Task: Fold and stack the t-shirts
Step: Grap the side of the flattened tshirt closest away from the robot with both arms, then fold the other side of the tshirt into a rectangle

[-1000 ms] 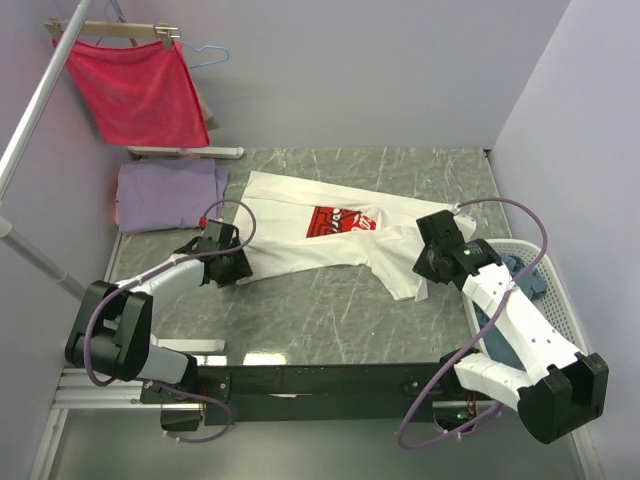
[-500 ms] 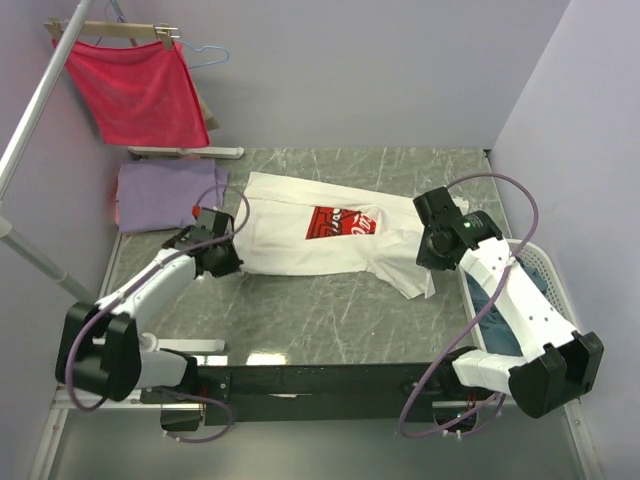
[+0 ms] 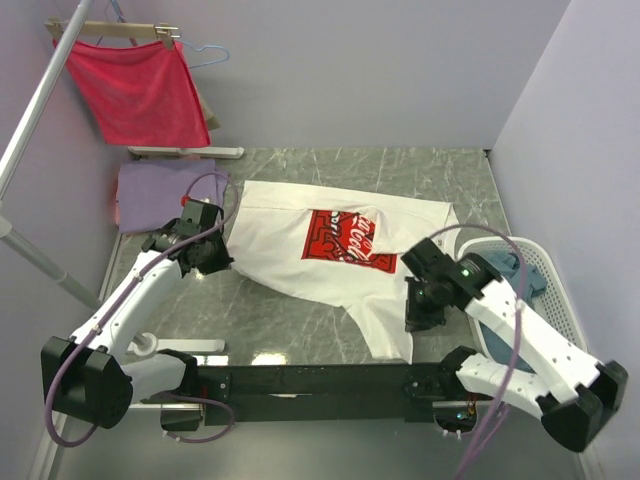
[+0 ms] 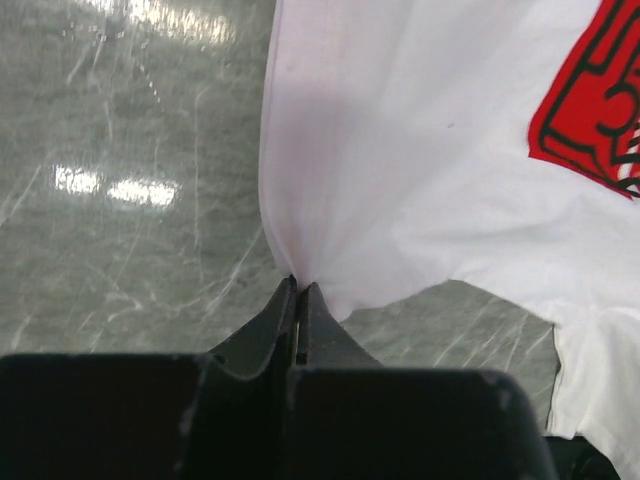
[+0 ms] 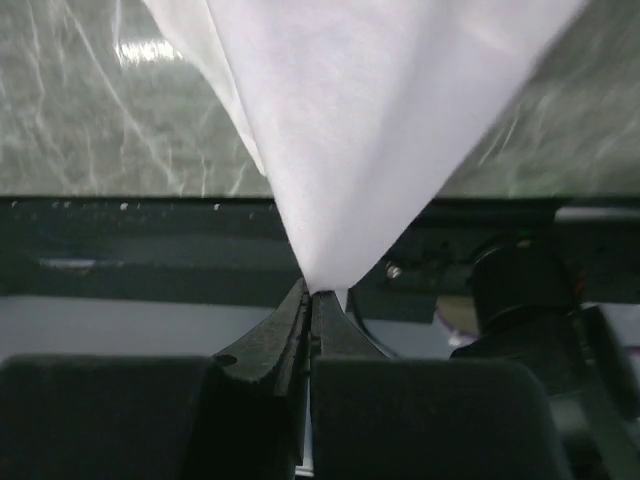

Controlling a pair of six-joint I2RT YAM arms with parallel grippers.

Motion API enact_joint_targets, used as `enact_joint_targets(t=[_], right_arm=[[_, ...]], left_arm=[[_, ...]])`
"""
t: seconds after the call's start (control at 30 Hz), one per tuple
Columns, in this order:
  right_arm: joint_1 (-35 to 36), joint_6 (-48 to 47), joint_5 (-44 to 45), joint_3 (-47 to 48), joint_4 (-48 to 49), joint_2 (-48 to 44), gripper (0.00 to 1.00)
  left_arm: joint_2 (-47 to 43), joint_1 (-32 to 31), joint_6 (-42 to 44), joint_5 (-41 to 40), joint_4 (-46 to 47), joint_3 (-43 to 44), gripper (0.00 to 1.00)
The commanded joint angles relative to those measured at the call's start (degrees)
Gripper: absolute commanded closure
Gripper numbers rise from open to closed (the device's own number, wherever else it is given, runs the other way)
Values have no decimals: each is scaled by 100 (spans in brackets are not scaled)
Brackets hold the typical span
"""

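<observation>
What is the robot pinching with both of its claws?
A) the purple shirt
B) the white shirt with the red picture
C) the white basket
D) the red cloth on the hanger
B: in the wrist views the left gripper and the right gripper are each shut on white fabric, and from above they sit at opposite ends of the white t-shirt.
</observation>
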Motion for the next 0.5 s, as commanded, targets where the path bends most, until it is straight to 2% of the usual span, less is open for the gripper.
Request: enact_joint_targets(t=[0.0, 0.2, 0.3, 0.47], right_arm=[[51, 1181, -752, -613, 247, -896, 100], [60, 1727, -235, -843, 335, -1178, 100], [25, 1841, -77, -879, 660, -1196, 100], [-168, 1658, 529, -651, 1205, -626, 100]], left_arm=[[-82, -6, 182, 146, -253, -148, 99], [84, -6, 270, 304, -183, -148, 98], [278, -6, 349, 209, -122, -69, 93], [682, 21, 454, 15, 177, 54, 99]])
